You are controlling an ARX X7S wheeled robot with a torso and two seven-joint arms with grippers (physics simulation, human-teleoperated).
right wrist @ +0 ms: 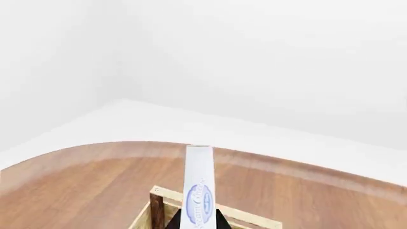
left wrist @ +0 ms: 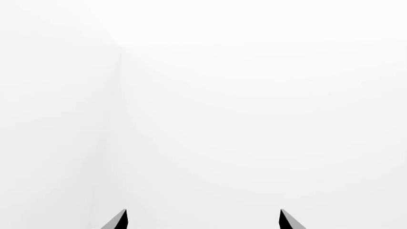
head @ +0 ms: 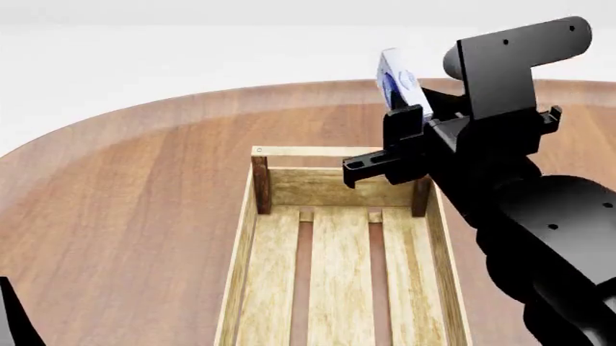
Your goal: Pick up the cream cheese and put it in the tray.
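My right gripper (head: 409,108) is shut on the cream cheese (head: 399,81), a small flat white box with a blue oval logo, held on edge and raised above the far right corner of the tray (head: 252,245). The right wrist view shows the box (right wrist: 199,191) between the dark fingers, with the tray's far left corner post (right wrist: 156,207) to the left of it. The tray is a long light-wood slatted crate with dark corner posts, lying on the round wooden table (head: 125,216). My left gripper (left wrist: 203,220) is open and empty, facing a white wall; only a dark sliver of that arm (head: 11,317) shows in the head view.
The table's far curved edge (head: 192,101) borders white floor and wall. The right arm's black body (head: 539,216) covers the tray's far right corner. No butter box or can is in view.
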